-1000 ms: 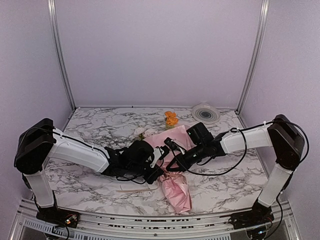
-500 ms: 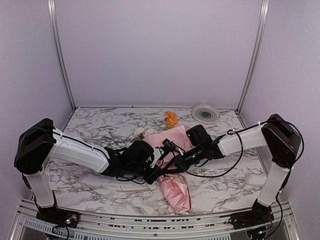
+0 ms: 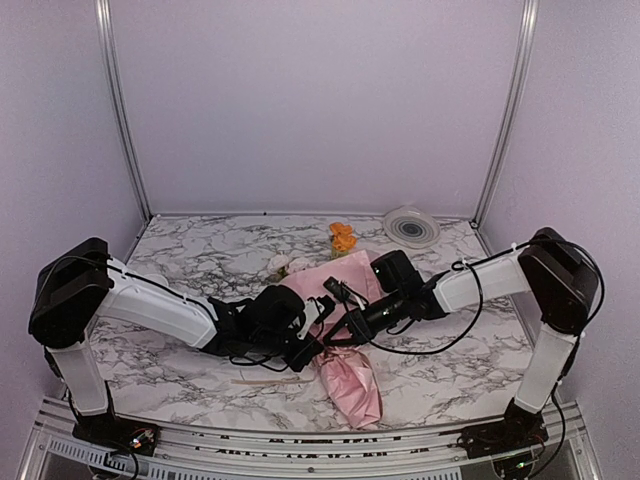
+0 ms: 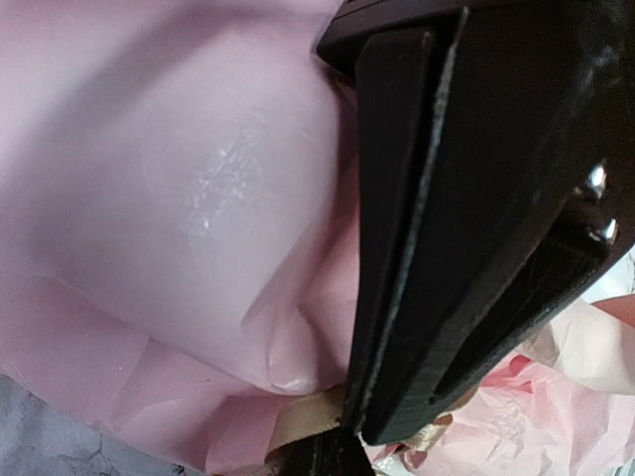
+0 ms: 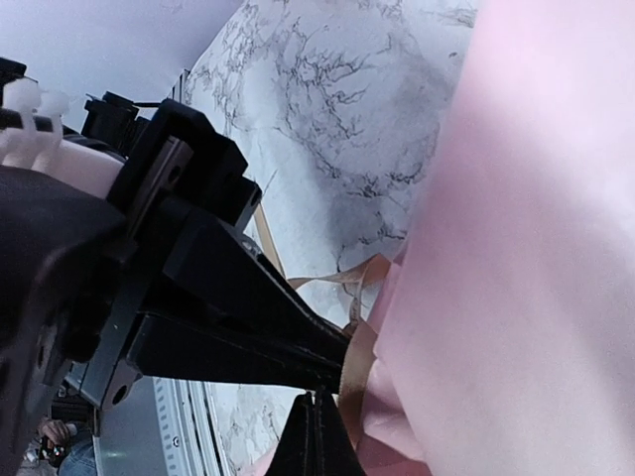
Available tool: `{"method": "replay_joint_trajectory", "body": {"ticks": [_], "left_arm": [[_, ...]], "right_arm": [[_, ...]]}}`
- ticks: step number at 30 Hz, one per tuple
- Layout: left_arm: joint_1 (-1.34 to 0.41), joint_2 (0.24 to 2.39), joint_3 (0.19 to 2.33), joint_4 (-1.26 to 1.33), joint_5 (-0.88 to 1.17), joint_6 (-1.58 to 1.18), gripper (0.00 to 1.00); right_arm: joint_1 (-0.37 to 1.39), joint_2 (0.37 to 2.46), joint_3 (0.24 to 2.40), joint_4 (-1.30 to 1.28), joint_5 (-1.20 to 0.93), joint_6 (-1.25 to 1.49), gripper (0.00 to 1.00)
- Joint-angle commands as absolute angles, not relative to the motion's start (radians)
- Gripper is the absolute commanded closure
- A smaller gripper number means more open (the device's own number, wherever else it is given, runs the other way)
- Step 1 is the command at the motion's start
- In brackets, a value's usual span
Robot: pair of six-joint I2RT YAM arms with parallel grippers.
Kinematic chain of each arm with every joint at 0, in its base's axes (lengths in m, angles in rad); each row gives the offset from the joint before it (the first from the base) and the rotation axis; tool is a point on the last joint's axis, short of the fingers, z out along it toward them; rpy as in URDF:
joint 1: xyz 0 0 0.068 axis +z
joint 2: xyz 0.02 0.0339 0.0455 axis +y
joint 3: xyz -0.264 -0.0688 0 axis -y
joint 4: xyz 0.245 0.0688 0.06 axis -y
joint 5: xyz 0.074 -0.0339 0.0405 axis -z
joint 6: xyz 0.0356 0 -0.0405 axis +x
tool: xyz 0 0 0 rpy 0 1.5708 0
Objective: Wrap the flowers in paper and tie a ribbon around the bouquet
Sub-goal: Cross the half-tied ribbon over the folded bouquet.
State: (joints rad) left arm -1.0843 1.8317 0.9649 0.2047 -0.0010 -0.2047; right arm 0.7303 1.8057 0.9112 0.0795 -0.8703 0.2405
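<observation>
- L fingers (image 4: 397, 248): closed flat on each other, only a thin seam btw them. Tips sit right at the ribbon (image 5: 353, 372). Can't tell if a strand is actually nipped in the seam.
- R fingers (image 5: 311, 444): closed to a narrow point, tips just beside the ribbon loop & right by the L tips. Can't tell whether they touch it or hold anything.
- Both sets of fingers meet nearly tip to tip at the waist of the bouquet (image 3: 352, 378). L comes in from its left side, R from its right, both low over the worktop (image 3: 190, 262).
- The paper (image 4: 189, 188): pale pink, smooth w/ soft creases, fills the space beside the L fingers. More crinkled folds show just past their tips.
- Ribbon detail: in the R wrist view a tan band hugs the paper's edge right at the fingertips. In the L wrist view a short beige bit peeks out under the L tips.
- A loose thin tail (image 3: 268, 381) lies flat on the worktop on the near side of the L fingers, apart from them.
- Bouquet lies on the worktop. Its crumpled end is nearer the arm bases than the fingers; its wide end is beyond them, toward the back wall.
- Of the flowers, the orange bloom (image 3: 342, 238) sticks out past the wide end, well beyond both sets of fingertips.
- The pale roses (image 3: 283, 265) lie beyond the L fingers, at the paper's far-left edge.
- Round white-grey disc (image 3: 411, 226): at the back of the worktop, beyond & to the right of the R fingers, well apart.
</observation>
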Motion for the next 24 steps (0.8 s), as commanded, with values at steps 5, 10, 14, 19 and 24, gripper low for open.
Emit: {"method": "replay_joint_trajectory", "body": {"ticks": [5, 10, 14, 19, 24], "left_arm": [[-1.077, 1.802, 0.938, 0.211, -0.02, -0.227, 0.97], [-1.077, 1.798, 0.94, 0.216, -0.037, -0.22, 0.97], [-1.077, 1.791, 0.935, 0.218, -0.038, -0.225, 0.95], [-1.077, 1.753, 0.9, 0.244, -0.076, -0.227, 0.93], [-1.078, 1.779, 0.914, 0.249, -0.03, -0.22, 0.99]], "right_arm": [[0.736, 1.739, 0.882, 0.121, -0.883, 0.266, 1.0], [0.738, 1.722, 0.86, 0.121, -0.882, 0.269, 1.0], [0.742, 1.732, 0.868, 0.109, -0.821, 0.267, 0.98], [0.76, 1.721, 0.877, 0.07, -0.756, 0.23, 0.88], [0.788, 1.709, 0.886, -0.023, -0.682, 0.176, 0.76]]}}
